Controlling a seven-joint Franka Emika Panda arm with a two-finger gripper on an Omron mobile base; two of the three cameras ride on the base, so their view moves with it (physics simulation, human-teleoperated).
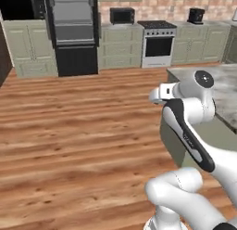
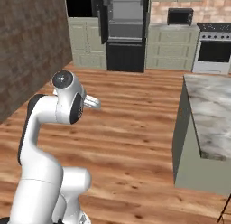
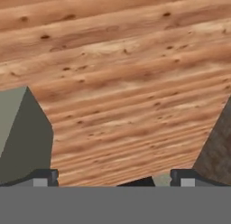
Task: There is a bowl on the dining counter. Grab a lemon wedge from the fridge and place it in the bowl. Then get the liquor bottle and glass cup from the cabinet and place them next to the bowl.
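Note:
My gripper (image 3: 113,177) is open, its two dark fingertips (image 3: 43,177) spread wide with nothing between them, and it looks down at bare wooden floor. The arm is folded up over the base, its hand (image 1: 159,92) held mid-air beside the dining counter (image 1: 222,85), whose marble top (image 2: 212,114) sits on grey-green sides. The fridge (image 1: 74,29) stands open against the far wall, across the room (image 2: 126,24). Pale green cabinets (image 1: 28,48) flank it. The bowl, lemon wedge, liquor bottle and glass cup are out of view.
A wide stretch of wooden floor (image 1: 69,131) lies between the base and the fridge. A stove (image 1: 158,43) and a microwave (image 1: 122,15) stand along the back wall. A dark brick wall (image 2: 27,51) runs along the left.

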